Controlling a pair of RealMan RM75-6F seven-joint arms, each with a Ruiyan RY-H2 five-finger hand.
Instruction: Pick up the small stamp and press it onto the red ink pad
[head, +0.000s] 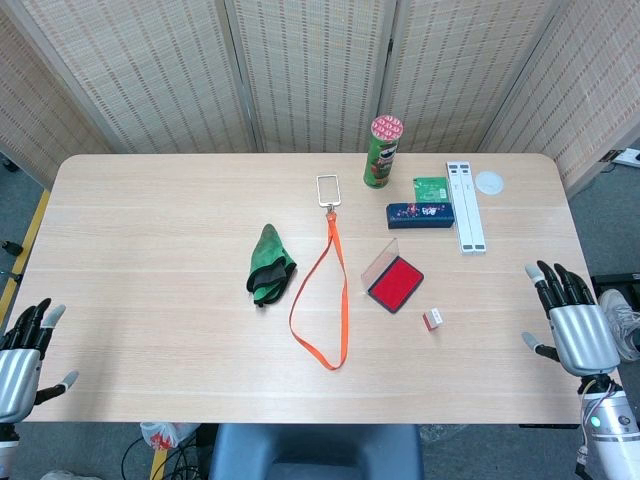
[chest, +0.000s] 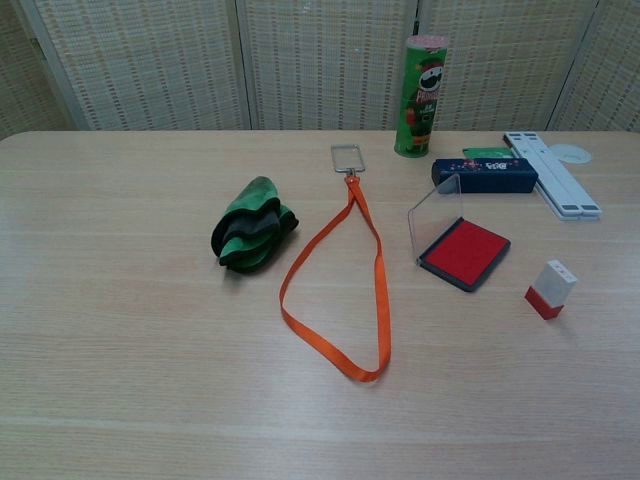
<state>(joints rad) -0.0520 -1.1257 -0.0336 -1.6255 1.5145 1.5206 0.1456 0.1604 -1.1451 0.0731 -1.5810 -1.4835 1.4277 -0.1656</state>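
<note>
The small stamp (head: 433, 319) (chest: 551, 288), white with a red base, lies on the table right of centre. Just up and left of it sits the red ink pad (head: 396, 283) (chest: 465, 252) in a dark case, its clear lid raised. My right hand (head: 572, 322) hovers at the table's right edge, fingers spread and empty, well to the right of the stamp. At the front left corner my left hand (head: 24, 355) is also spread and empty. The chest view shows neither hand.
An orange lanyard (head: 327, 290) with a clear badge holder loops across the middle. A green cloth (head: 268, 265) is bunched left of it. Behind the pad stand a green chip can (head: 382, 151), a dark pencil case (head: 420, 215), a white folding bar (head: 466, 207) and a round lid (head: 490, 182).
</note>
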